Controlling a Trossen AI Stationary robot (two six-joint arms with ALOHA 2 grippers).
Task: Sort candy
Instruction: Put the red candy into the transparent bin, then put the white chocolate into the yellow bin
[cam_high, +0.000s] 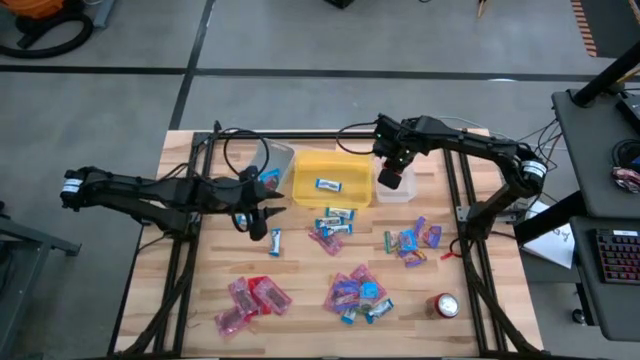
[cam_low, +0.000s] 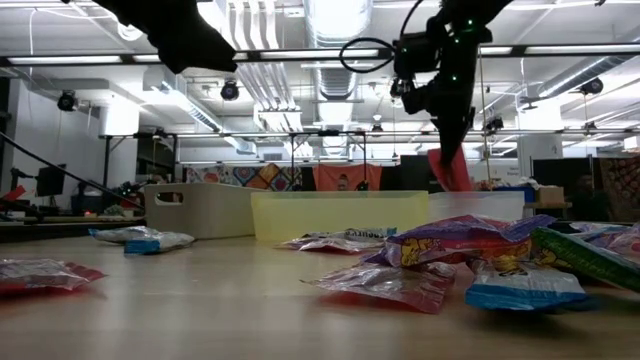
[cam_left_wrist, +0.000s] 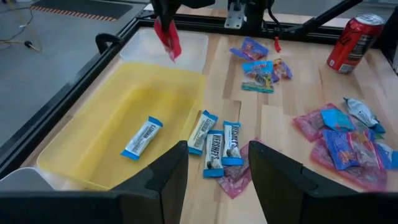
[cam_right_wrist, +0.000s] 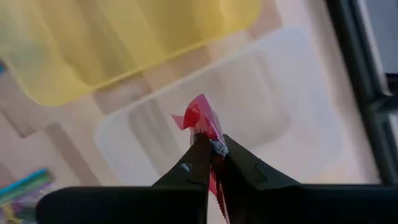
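Your right gripper (cam_right_wrist: 211, 163) pinched the red candy (cam_right_wrist: 200, 118) (light, crinkly, slippery) by its edge; left gripper (cam_left_wrist: 214, 177) stood open.

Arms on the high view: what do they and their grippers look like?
Both are black, slim, jointed arms. The left arm and the right arm each wear a white band, with black cables looping nearby. Each gripper has two dark, flat, tapering fingers.

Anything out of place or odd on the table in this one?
One thing: a red soda can stands upright on the wood near the table's front right corner, among candy but not candy. Otherwise, loose piles and bins look ordinary; the right gripper holds a red candy over the clear bin.
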